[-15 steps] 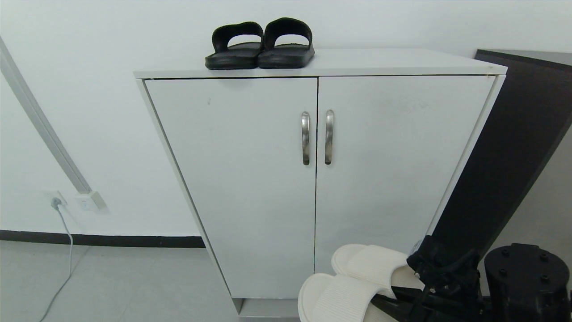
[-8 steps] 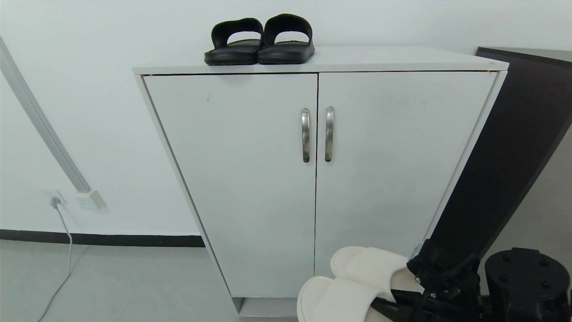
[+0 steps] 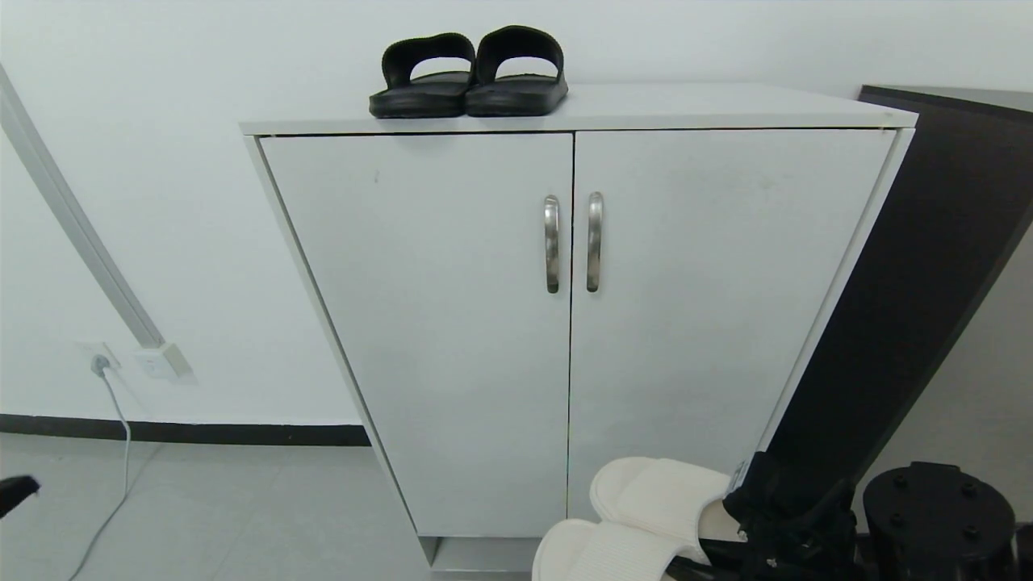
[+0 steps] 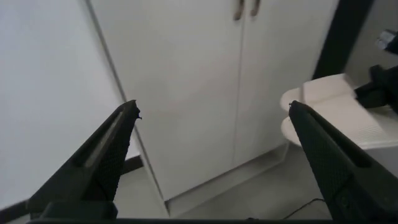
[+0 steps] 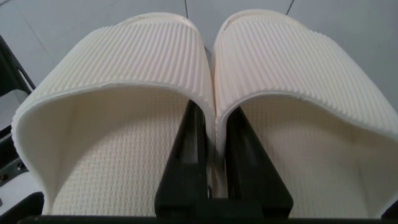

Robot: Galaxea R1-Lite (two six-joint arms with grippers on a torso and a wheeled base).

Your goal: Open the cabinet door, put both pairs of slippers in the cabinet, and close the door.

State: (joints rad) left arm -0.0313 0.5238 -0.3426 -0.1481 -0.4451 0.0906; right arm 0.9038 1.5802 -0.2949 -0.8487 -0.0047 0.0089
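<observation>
Since half a second ago the white slippers [image 3: 637, 504] and the right gripper [image 5: 214, 155] have been lowered a little and shifted slightly to the left in the head view, while the cabinet [image 3: 452, 323] has kept its place in the picture; a dark tip [image 3: 14, 492] has come into sight at the left edge of that view, above the floor [image 3: 202, 516]; in the half second before that, the whole picture was shifted, so the camera was moved and not the things.

The white slippers are cream-coloured, with ribbed straps and a woven pattern on the insoles; they are held side by side, touching, off the floor and in front of the lower part of the right door [image 3: 710, 307]; one finger of the right gripper is pushed into each slipper, and the two adjoining strap walls are clamped between them.

The black slippers [image 3: 470, 77] are set side by side, touching, on the cabinet top [image 3: 726, 109], over the left door [image 3: 436, 323], their open straps turned toward the camera.

Both doors are seen shut, and the two metal handles [image 3: 552, 242] stand upright just beside the middle seam.

The left gripper [image 4: 212, 109] is held low before the cabinet's left corner with its fingers spread wide apart and nothing between them.
</observation>
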